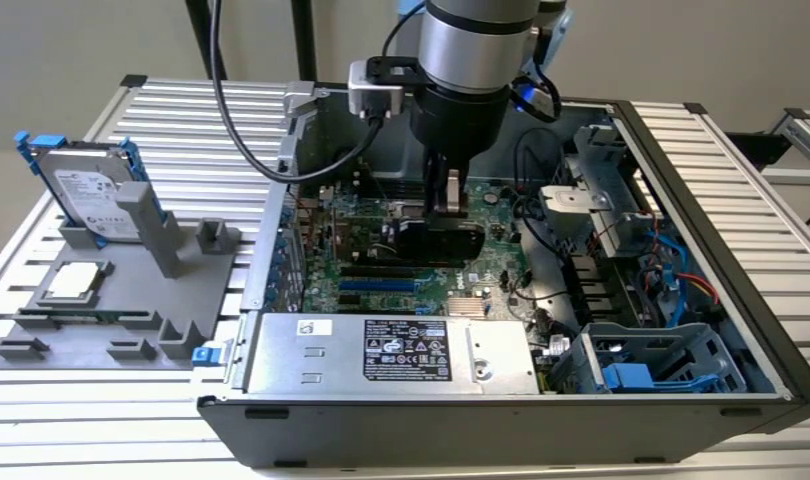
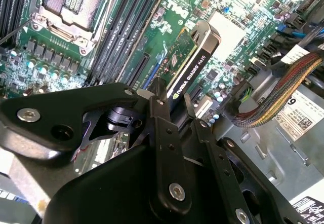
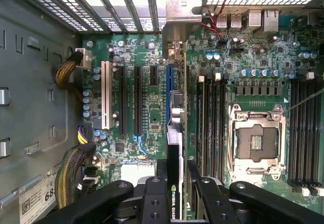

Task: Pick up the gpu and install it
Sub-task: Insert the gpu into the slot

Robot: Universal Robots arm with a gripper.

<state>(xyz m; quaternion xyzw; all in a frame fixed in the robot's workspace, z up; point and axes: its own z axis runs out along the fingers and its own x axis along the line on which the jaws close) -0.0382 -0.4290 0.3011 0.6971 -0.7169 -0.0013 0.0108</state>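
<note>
Slatted metal table [image 1: 725, 150] carries an open computer case [image 1: 512, 440] lying on its side, with a grey fixture [image 1: 112, 300] on the exterior view's left holding a hard drive [image 1: 92, 195] and a small square chip [image 1: 74, 282].

Step in hand: install, not pickup. The gripper [image 1: 445, 215] is down inside the case, clenched on the gpu [image 2: 195, 62], which is held edge-on over the motherboard [image 3: 147, 87]. In the first wrist view the card [image 3: 175, 148] runs along the blue expansion slot [image 3: 168, 89], its bracket end toward the rear slot openings [image 3: 121, 1]. Whether its edge connector is already in the slot, cannot tell; the card looks just above or just touching it.

Judgement: seating calls for the card edge kept parallel to the blue slot, bracket lined up with the rear opening, then a straight push toward the board without tilting. Cable bundle [image 2: 283, 89] sits near but apart from the card.
</note>
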